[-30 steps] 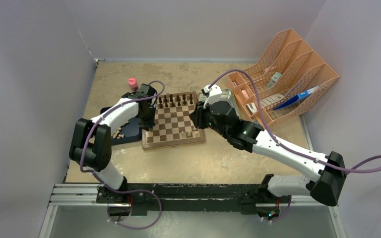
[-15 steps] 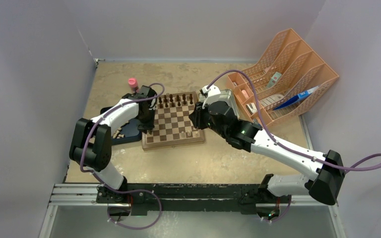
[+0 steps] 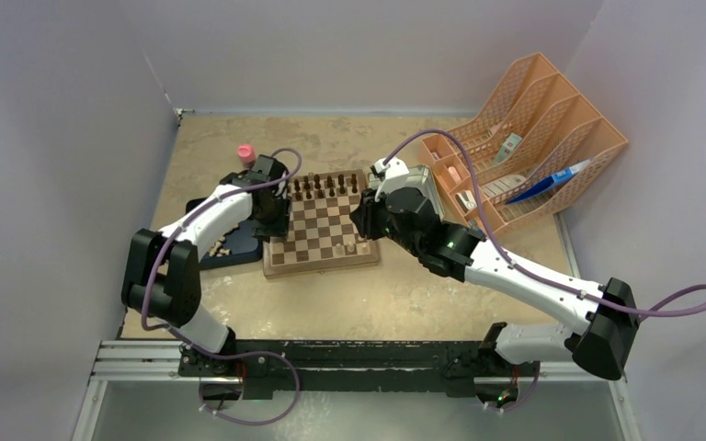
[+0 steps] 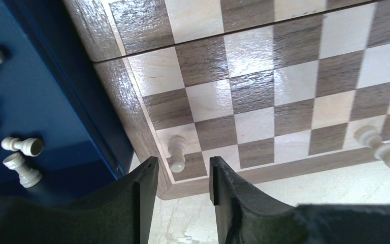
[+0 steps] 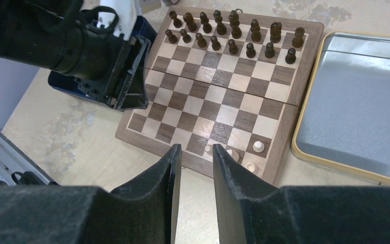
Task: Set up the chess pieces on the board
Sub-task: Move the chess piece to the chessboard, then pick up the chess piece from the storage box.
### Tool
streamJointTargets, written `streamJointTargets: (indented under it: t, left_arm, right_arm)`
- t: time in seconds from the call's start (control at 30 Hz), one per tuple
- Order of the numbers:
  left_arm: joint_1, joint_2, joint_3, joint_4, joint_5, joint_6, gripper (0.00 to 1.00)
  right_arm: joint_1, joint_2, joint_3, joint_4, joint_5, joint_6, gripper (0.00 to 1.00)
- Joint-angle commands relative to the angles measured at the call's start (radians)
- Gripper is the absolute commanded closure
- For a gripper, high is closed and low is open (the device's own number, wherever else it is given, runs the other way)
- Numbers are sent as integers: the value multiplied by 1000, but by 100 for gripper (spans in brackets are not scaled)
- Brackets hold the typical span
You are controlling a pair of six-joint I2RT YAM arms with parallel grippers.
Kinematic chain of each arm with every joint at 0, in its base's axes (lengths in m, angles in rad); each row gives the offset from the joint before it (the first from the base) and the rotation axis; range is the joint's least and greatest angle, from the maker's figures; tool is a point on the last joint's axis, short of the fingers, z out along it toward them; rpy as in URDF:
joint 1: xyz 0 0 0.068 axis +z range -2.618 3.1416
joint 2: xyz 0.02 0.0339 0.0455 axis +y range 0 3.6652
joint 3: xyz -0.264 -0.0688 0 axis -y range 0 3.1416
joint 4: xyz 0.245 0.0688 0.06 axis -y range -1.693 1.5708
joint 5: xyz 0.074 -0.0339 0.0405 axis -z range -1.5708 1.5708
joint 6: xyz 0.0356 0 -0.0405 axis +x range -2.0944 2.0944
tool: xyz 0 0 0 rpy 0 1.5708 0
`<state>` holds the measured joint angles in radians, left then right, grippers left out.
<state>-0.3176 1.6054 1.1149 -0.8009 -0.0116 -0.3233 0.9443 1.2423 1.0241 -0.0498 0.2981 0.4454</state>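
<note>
At the board's 9 o'clock lies a dark blue tray [image 4: 56, 91] with loose pale pieces [image 4: 23, 146] on it – a pink-capped bottle [image 3: 245, 153] stands at the tray's 12 o'clock. The left gripper [image 4: 183, 168] hangs over the board's 7 o'clock corner, jaws apart and grasping nothing; a pale pawn [image 4: 176, 152] stands upright on that corner just ahead of the jaws, touched by neither. The board [image 3: 324, 241] sits mid-counter [image 3: 395, 303], with dark pieces [image 5: 232, 47] filling the two rows along its 12 o'clock edge. A few pale figures [image 5: 258, 146] cluster at its 5 o'clock corner – the right gripper [image 5: 196, 148] hovers there, jaws a narrow gap apart and empty. A metal tin [image 5: 355, 101] lies at the board's 3 o'clock, an orange file rack [image 3: 552, 110] at 2 o'clock
</note>
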Motion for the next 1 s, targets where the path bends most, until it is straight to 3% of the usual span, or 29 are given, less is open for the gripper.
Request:
streamJointTargets:
  t: [0.0, 0.2, 0.37, 0.57, 0.8, 0.97]
  left_arm:
    - [-8, -95, 53, 40, 0, -24, 57]
    - [15, -125, 87, 62, -121, -85, 55]
    - [122, -154, 66, 120, -144, -174, 57]
    - [191, -179, 53, 136, -337, -327, 61]
    - [392, -150, 50, 57, -233, -662, 61]
    - [477, -78, 63, -13, -170, -860, 60]
  right_arm:
    - [6, -40, 1, 29, 25, 1, 68]
    - [6, -56, 0, 27, 33, -2, 68]
    - [7, -57, 0, 38, 15, -7, 68]
    - [6, -50, -2, 43, 12, -10, 68]
    - [7, -50, -15, 45, 9, -14, 68]
    - [7, -46, -12, 45, 13, -16, 67]
